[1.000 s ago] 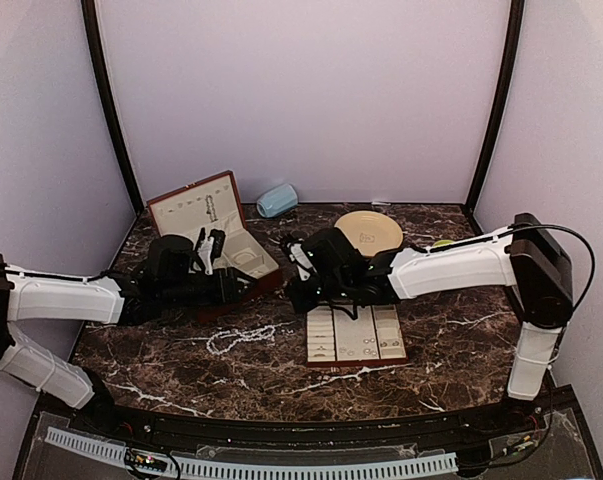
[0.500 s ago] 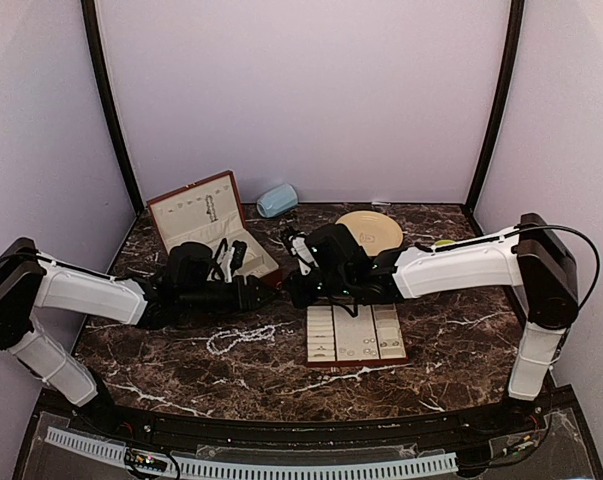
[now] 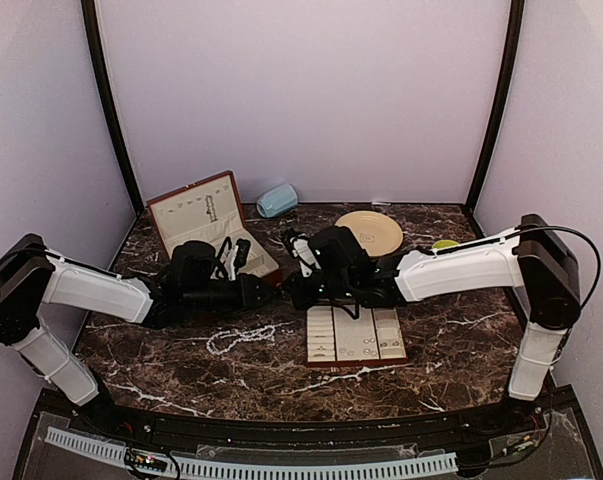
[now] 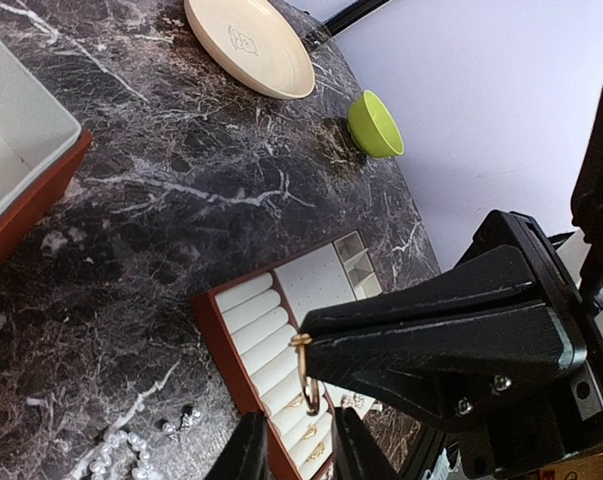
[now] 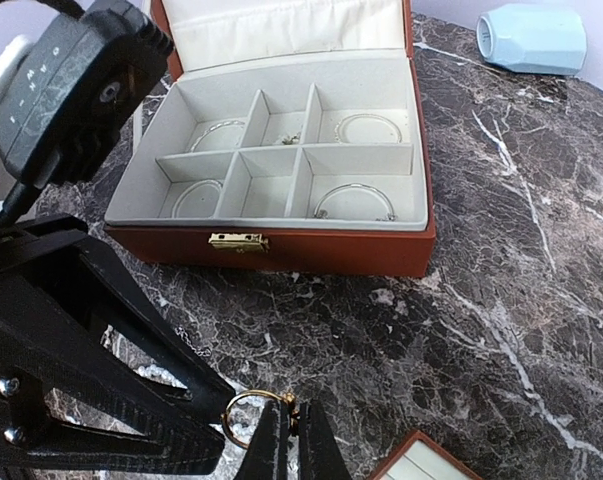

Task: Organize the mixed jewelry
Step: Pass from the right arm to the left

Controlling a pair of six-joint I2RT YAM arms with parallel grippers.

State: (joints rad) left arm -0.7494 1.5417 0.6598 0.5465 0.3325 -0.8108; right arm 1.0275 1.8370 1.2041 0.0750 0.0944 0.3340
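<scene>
I see left end effector shifted toward 3 o'clock, fingers apart at gold hoop | right end effector still pinches it.

**Almost nothing we can read**

We find one piece of lettering: small white characters on the round black casing at the upper left of the right wrist view. They run along its face, tilted and blurred, and we cannot make out a single letter. In the left wrist view, the cream plate carries a faint small mark in its middle. To us it looks like a drawing rather than writing. We read no other text.
</scene>
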